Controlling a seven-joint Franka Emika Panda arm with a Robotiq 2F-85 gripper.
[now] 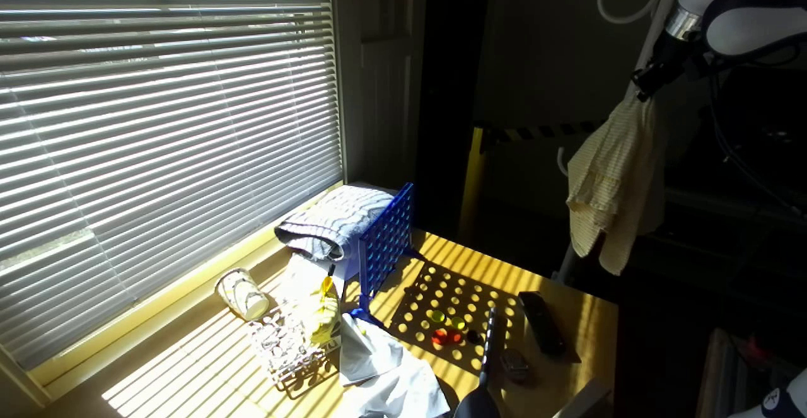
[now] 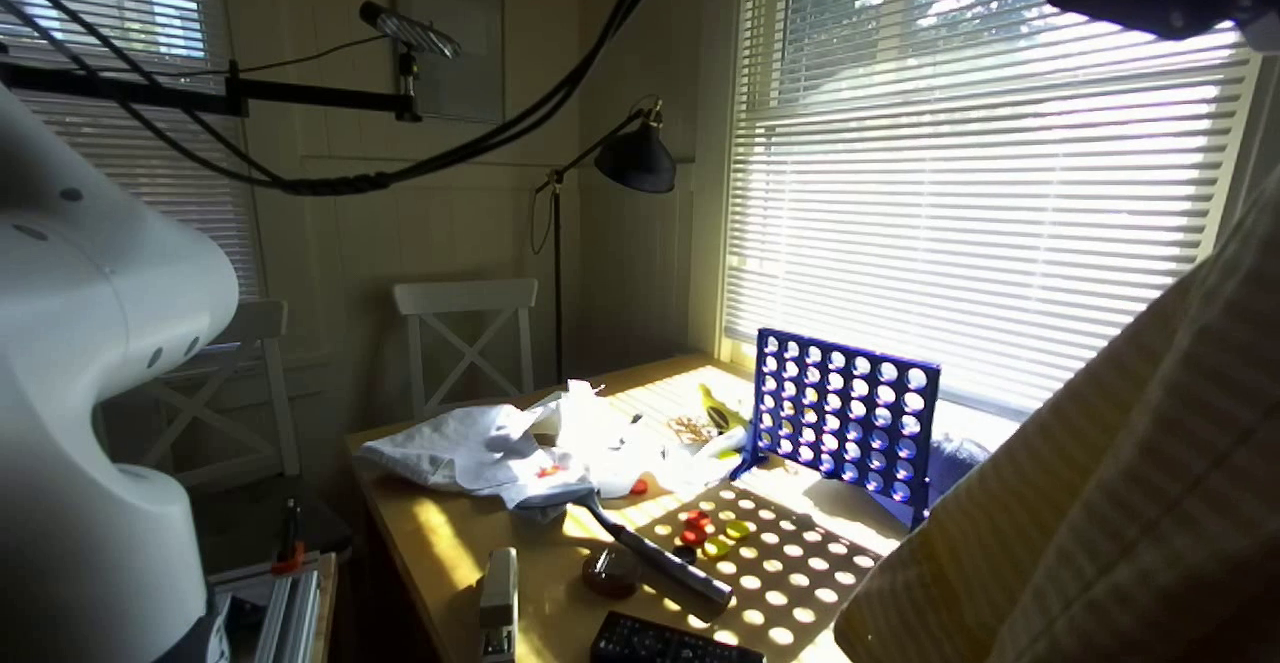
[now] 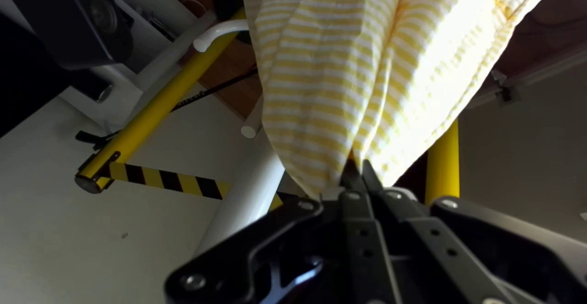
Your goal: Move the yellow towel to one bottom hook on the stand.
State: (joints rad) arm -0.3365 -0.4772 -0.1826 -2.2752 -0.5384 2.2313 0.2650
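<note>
1. Gripper (image 3: 360, 173) stood with its jaws narrow, nearly meeting, the bunched upper end of the yellow towel (image 1: 608, 178) pinched between their tips.
2. Well below the gripper and off to one side spread the table (image 1: 596, 323), barred with sunlight.
3. Just beside the gripper rose the stand (image 3: 240, 198); in an exterior view its upper hook (image 1: 621, 21) curved above the gripper's tips, while a lower hook (image 1: 560, 161) showed beneath them, near the towel's edge (whether that hook and the towel touched, I could not tell).
4. Straight down from the gripper hung the yellow towel in loose folds, its stripes plain in the wrist view.
5. Far below the gripper a blue grid frame (image 1: 388, 241) stood upright on the table, with a folded striped cloth (image 1: 343, 213) just beside it, on the side farther from the gripper.
6. Well below the gripper, a white rag (image 1: 403, 383) lay crumpled near the frame's foot.
7. Lower than the gripper lay a black spatula (image 1: 488, 342), with a dark remote (image 1: 541, 323) near it.
8. Smallest, beneath the gripper's height, were red discs (image 2: 694, 535) and yellow discs (image 2: 737, 529) by the spatula's handle.
</note>
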